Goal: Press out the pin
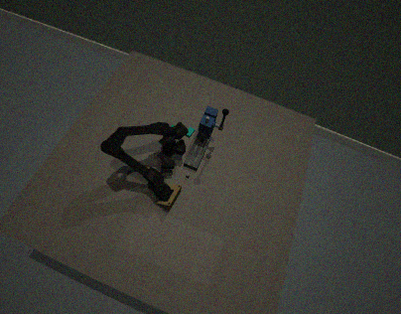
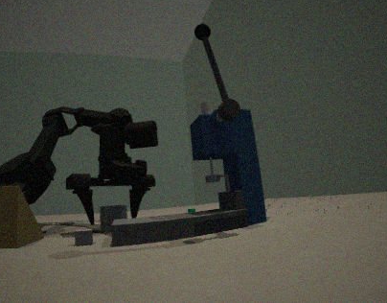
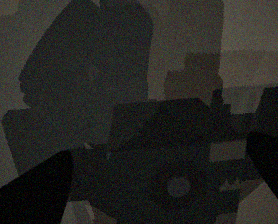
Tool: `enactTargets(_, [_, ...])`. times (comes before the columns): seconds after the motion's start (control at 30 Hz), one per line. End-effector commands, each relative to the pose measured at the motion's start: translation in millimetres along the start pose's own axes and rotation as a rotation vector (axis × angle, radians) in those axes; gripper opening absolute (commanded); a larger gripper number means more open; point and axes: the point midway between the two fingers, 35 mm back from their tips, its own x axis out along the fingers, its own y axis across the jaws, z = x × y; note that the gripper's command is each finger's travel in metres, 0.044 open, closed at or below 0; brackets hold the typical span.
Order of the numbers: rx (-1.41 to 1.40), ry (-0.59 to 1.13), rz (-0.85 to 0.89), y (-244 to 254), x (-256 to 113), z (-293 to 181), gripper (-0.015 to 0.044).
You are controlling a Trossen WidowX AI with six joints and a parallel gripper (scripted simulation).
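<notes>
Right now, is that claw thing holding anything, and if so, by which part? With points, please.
Nothing is held: the pincer [image 2: 113,217] is open, its fingers apart around the grey block [image 2: 113,216].

The grey block [image 2: 113,216] [image 3: 125,175], its round pin [image 3: 178,187] showing, sits off the blue press [image 1: 209,122] [image 2: 242,156]; the lever [image 1: 223,119] [image 2: 215,67] stands raised.

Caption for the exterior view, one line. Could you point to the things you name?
Open black gripper [image 1: 168,166] [image 2: 113,219] [image 3: 160,149] points down around a grey block [image 2: 114,214], left of a blue press [image 2: 238,166] with raised lever [image 2: 215,67].
</notes>
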Motion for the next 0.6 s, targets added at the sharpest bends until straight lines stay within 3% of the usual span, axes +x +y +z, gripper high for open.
enactTargets(0.0, [0.007,0.006,0.001,-0.9,3.5,-1.1,0.0414])
enactTargets(0.27, [0.007,0.006,0.001,-0.9,3.5,-1.1,0.0204])
enactTargets(0.5, [0.007,0.006,0.001,-0.9,3.5,-1.1,0.0157])
enactTargets(0.57, [0.007,0.005,0.001,-0.8,2.8,-1.0,0.0105])
